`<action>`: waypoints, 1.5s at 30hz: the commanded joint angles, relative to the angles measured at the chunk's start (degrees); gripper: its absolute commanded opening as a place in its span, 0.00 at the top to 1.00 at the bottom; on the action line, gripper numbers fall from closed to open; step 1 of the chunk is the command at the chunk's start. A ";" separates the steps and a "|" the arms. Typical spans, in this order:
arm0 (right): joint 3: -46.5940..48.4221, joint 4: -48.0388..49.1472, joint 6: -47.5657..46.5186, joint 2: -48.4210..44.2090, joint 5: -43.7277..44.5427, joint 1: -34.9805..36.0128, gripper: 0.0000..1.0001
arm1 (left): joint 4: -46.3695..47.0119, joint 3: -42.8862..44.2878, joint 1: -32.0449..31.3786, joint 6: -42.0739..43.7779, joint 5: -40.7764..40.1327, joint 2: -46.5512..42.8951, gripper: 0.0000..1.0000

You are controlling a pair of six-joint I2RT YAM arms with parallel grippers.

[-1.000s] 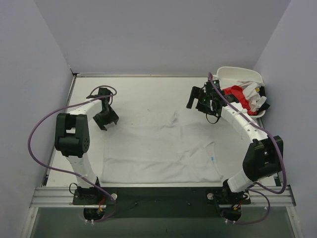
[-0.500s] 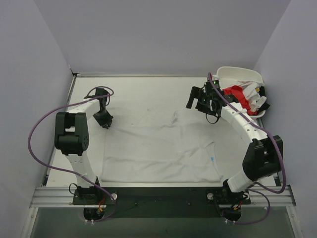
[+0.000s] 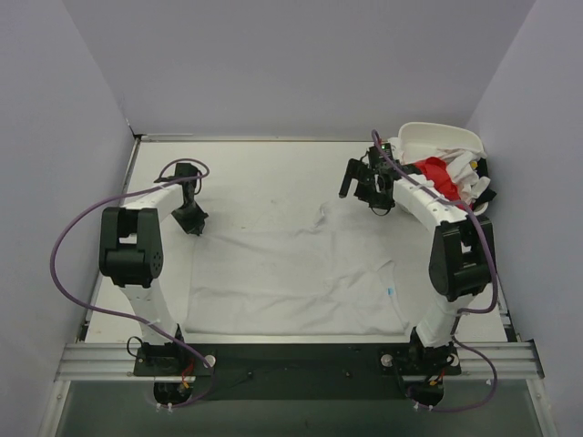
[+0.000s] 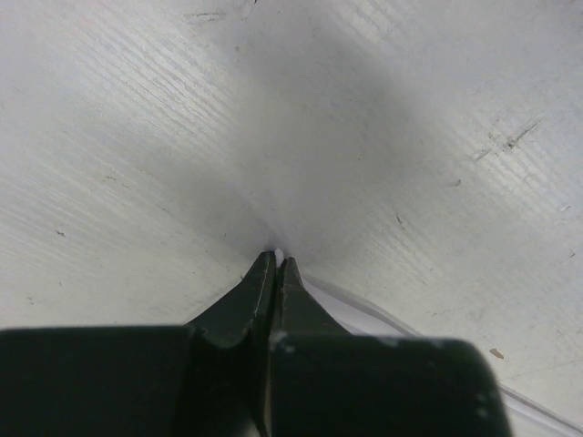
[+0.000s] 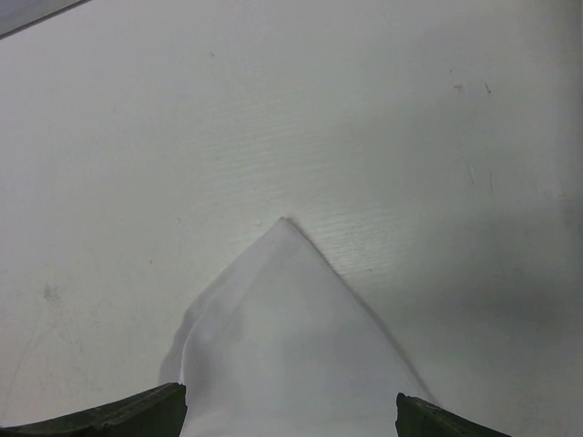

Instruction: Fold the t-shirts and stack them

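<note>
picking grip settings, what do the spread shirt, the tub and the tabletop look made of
White t-shirt: soft matte cloth, going by its wrinkles and limp, flat corner. Tub: probably smooth rigid plastic, with a rounded moulded rim. Table: hard matte white board, faintly grained and scuffed up close; the exact material is unclear.
</note>
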 commanded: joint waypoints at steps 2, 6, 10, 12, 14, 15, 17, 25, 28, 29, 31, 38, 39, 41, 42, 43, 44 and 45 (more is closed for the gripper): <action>6.43 2.73 2.74 6.71 -2.52 -2.32 0.01 | 2.81 -3.04 -0.12 0.36 0.57 -1.18 1.00; 13.00 3.18 3.89 12.16 -4.37 -2.94 0.02 | 2.81 -3.40 -0.56 0.44 0.39 -1.45 1.00; 18.64 0.89 3.98 18.04 -4.46 -3.12 0.04 | 2.63 -3.22 -0.73 0.53 0.04 -1.45 1.00; 19.96 0.45 4.33 20.24 -4.63 -3.47 0.05 | 2.46 -3.31 -0.73 0.45 0.04 -1.45 1.00; 21.90 0.01 4.51 21.65 -5.42 -3.64 0.07 | 2.46 -3.31 -0.73 0.53 -0.22 -1.45 1.00; 22.42 -0.42 4.86 23.14 -5.69 -3.65 0.08 | 2.37 -3.22 -0.73 0.53 -0.22 -1.45 1.00; 23.66 -0.95 5.21 24.29 -6.21 -3.73 0.11 | 2.28 -3.05 -0.73 0.53 -0.22 -1.19 1.00; 23.92 -1.57 5.39 27.55 -6.74 -3.82 0.29 | 2.02 -2.69 -0.73 0.62 -0.49 -0.92 1.00; 23.75 -1.57 5.39 27.81 -6.92 -3.82 0.33 | 2.19 -2.78 -0.65 0.45 -0.57 -0.66 1.00; 23.75 -1.74 5.39 27.90 -6.92 -3.73 0.34 | 2.19 -2.87 -0.73 0.44 -0.58 -0.49 1.00; 23.57 -1.83 5.30 27.99 -7.09 -3.82 0.38 | 2.28 -2.78 -0.73 0.44 -0.49 -0.40 1.00; 23.13 -1.83 5.39 29.66 -7.53 -2.94 0.44 | 2.28 -2.87 -0.65 0.36 -0.58 -0.04 1.00; 23.13 -1.83 5.39 29.83 -7.53 -2.85 0.45 | 2.37 -2.96 -0.73 0.36 -0.58 -0.13 1.00; 23.40 -1.83 5.47 30.36 -7.62 -2.42 0.46 | 2.37 -2.96 -0.73 0.36 -0.58 -0.22 1.00; 23.57 -1.83 5.56 30.54 -7.62 -2.41 0.47 | 2.37 -3.04 -0.82 0.36 -0.58 -0.31 1.00; 24.18 -1.92 5.65 30.80 -7.71 -2.24 0.48 | 2.37 -2.96 -0.82 0.36 -0.58 -0.31 1.00; 24.54 -2.10 5.65 31.32 -7.80 -1.98 0.49 | 2.37 -3.04 -0.82 0.36 -0.58 -0.31 1.00; 24.80 -2.18 5.82 31.50 -7.88 -1.80 0.50 | 2.37 -3.05 -0.73 0.36 -0.58 -0.39 1.00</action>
